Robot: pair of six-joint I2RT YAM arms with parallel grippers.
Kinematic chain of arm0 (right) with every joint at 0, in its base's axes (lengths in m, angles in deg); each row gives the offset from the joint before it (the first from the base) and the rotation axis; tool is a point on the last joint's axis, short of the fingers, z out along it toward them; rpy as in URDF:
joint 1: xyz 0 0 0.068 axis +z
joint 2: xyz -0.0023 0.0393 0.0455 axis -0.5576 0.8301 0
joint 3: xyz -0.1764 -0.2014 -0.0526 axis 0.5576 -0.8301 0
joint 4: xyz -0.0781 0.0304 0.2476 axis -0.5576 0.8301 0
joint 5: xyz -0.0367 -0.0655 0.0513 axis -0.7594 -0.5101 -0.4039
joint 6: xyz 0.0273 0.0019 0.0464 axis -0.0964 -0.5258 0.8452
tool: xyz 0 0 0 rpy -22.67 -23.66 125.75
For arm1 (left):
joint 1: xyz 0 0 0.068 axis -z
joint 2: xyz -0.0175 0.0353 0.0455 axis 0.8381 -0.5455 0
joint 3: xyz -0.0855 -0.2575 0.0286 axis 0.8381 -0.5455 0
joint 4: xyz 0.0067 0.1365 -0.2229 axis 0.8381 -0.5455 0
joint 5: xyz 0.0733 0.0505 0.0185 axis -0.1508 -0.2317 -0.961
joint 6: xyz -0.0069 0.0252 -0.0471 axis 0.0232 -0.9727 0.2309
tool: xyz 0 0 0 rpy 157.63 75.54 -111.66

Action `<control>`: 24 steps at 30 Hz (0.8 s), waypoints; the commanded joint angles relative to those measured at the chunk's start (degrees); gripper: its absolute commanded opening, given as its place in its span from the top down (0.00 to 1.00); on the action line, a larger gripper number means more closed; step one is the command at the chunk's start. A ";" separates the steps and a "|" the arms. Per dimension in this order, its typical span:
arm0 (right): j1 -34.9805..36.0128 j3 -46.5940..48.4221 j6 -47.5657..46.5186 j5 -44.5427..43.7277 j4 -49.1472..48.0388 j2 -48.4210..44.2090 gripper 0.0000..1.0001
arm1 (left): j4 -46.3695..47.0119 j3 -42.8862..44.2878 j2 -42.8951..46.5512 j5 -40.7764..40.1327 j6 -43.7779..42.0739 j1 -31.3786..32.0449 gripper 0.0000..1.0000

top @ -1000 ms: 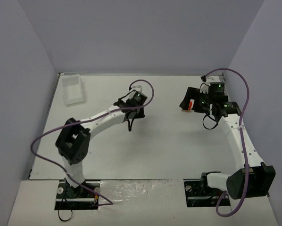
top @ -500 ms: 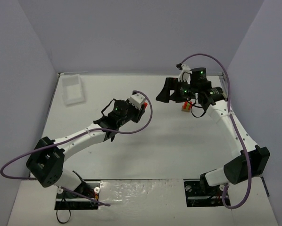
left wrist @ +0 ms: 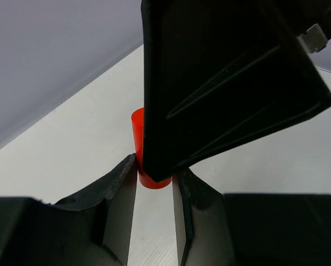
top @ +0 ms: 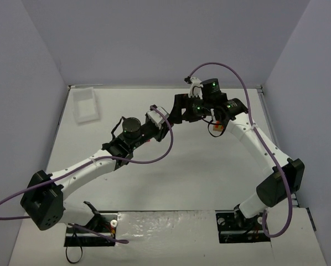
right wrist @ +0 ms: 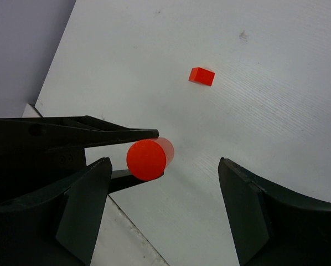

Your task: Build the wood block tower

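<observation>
A red-orange wooden cylinder [right wrist: 148, 159] hangs above the table, pinched between the fingers of my left gripper [left wrist: 154, 177], which is shut on it. My right gripper [right wrist: 165, 163] is open, its two fingers standing wide on either side of the cylinder [left wrist: 139, 133] without touching it. In the top view the two grippers meet in mid-table, left gripper [top: 164, 118] facing right gripper [top: 177, 112]. A small red and tan stack [top: 217, 126] sits behind the right arm, partly hidden. One small red block [right wrist: 201, 76] lies alone on the table.
A clear white tray [top: 86, 105] stands at the back left corner. Purple cables loop over both arms. Grey walls close the table at the back and both sides.
Both arms swung toward the middle: the left gripper carried the cylinder up and to the right, the right gripper moved left away from the stack to face it, its jaws narrowing a little.
</observation>
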 commanded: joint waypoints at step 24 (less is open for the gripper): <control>2.09 3.92 0.12 -4.46 -3.65 -0.08 0.58 | 5.86 1.21 0.12 2.60 1.10 0.61 1.00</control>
